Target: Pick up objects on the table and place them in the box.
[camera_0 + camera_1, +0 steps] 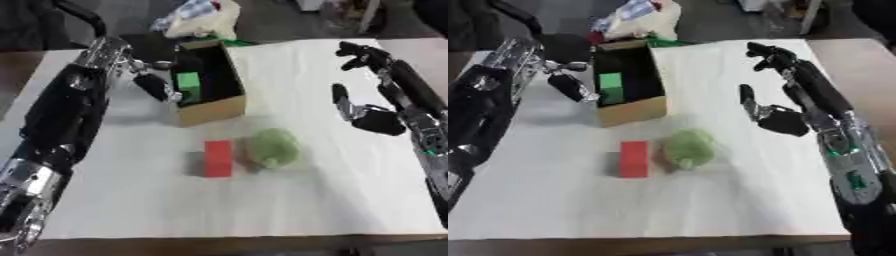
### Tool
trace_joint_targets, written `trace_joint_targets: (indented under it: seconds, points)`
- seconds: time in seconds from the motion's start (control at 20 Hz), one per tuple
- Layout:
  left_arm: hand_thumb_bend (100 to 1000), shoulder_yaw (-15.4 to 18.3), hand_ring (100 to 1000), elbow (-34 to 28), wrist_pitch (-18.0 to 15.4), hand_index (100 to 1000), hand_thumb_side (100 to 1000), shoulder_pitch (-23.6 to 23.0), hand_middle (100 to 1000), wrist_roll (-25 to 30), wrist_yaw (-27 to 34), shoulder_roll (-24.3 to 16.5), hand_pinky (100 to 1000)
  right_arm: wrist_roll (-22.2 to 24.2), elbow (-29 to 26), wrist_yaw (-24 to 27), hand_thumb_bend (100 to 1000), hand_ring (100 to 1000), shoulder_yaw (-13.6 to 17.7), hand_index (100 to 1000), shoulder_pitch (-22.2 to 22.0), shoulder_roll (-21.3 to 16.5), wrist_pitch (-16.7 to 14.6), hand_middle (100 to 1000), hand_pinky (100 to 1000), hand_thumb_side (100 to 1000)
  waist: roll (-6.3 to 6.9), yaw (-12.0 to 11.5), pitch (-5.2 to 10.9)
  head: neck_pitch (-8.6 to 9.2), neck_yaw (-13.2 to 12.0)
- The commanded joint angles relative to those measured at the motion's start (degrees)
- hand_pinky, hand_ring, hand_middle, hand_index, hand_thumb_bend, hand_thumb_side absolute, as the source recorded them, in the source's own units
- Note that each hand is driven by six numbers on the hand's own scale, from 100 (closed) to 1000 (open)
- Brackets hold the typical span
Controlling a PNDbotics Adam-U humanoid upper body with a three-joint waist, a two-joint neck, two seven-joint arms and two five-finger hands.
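An open cardboard box [213, 107] stands at the back middle of the white table, with a green block [187, 82] inside near its left wall. My left hand [157, 85] is at the box's left rim, fingers straight and holding nothing. In front of the box lie a red block [218, 158] and, just off its right side, a round pale green soft thing [273, 147]. My right hand [785, 95] hovers open at the right, fingers spread toward the back, apart from all objects.
The white table cover [289, 200] reaches to the front edge. A crumpled bag with coloured items [199, 17] lies behind the box, beyond the table. Dark floor shows at the back.
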State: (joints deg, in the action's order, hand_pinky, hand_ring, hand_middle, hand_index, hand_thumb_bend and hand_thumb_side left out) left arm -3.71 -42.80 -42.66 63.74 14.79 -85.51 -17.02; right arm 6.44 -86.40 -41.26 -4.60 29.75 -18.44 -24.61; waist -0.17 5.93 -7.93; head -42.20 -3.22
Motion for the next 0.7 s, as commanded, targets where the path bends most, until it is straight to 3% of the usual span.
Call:
trace_joint_targets:
  seconds: [0.05,0.2,0.45,0.55,0.7]
  points:
    - [179,-0.13,748,-3.37,-0.84,986,756,0.74,758,-0.03,3.79,-2.30,815,0.51,0.35,-0.14,100,729,0.02,996,1.29,-1.69,-0.23,831,767,653,-0.29,-0.10,1.07,0.37,0.38]
    - [100,-0.64,736,-6.48,-2.32,975,689,-0.26,745,-0.47,10.50,-3.79,801,2.09,2.39,-0.09,100,735,-1.06,997,2.29,-2.76,-0.86,835,773,651,-0.48,-0.35,1.14,0.37,0.67]
    - [100,-3.21,729,-15.33,-4.39,971,616,-3.71,740,0.19,24.00,-8.35,795,7.69,8.21,-0.30,100,761,-5.19,1000,5.60,-6.01,-3.54,854,796,664,-0.79,-1.19,1.29,0.46,1.36]
    - [100,-4.29,726,-19.62,-4.35,971,612,-5.81,737,1.73,29.66,-10.43,793,11.54,10.99,-0.34,121,774,-7.33,1000,7.32,-6.91,-5.05,866,807,663,-1.01,-1.56,1.38,0.52,1.82]
    - [100,-4.97,726,-23.83,-2.90,971,612,-7.31,737,5.50,35.89,-11.98,793,14.98,12.98,0.26,121,774,-8.10,1000,8.54,-7.17,-6.29,866,807,663,-1.11,-1.66,1.44,0.53,2.00]
